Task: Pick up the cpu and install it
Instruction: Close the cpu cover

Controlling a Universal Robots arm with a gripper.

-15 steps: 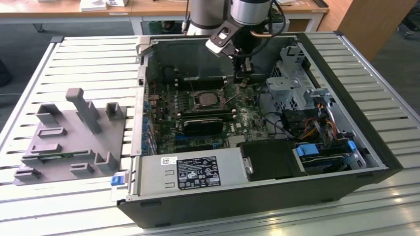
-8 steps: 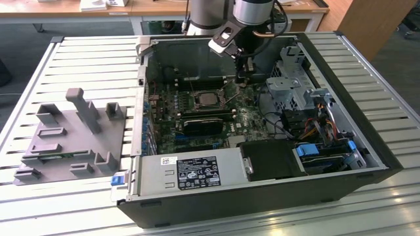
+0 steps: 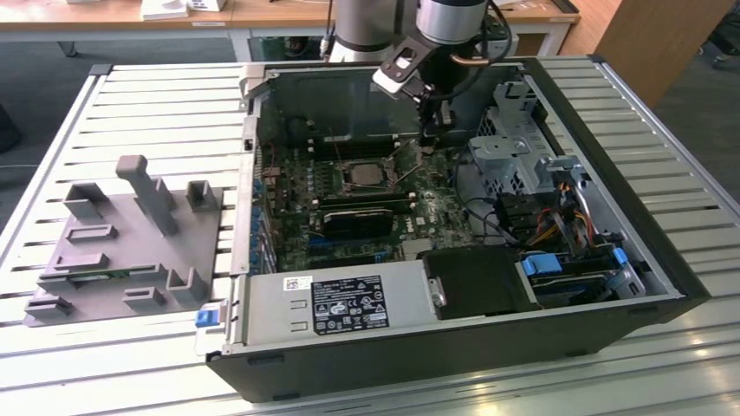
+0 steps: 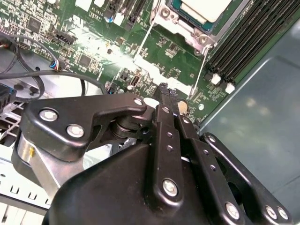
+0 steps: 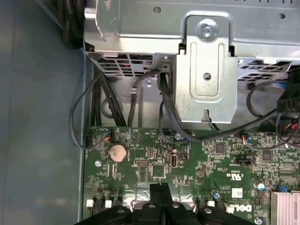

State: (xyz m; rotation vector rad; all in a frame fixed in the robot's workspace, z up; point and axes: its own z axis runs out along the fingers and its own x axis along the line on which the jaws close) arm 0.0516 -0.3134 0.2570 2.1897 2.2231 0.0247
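Motherboard point(image 4: 93, 42): cpu point(image 4: 206, 8) near fingers point(image 4: 164, 101) (apart)

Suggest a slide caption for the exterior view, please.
Shut gripper inside the computer case, beside the cpu on the motherboard.

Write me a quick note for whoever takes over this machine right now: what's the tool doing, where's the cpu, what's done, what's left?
Tool: shut, nothing between its fingers, poised just over the board inside the case, beside the socket.
Cpu: lying in the socket, apart from the tool.
Done: the cpu appears placed.
Left: I cannot tell whether the socket is latched.
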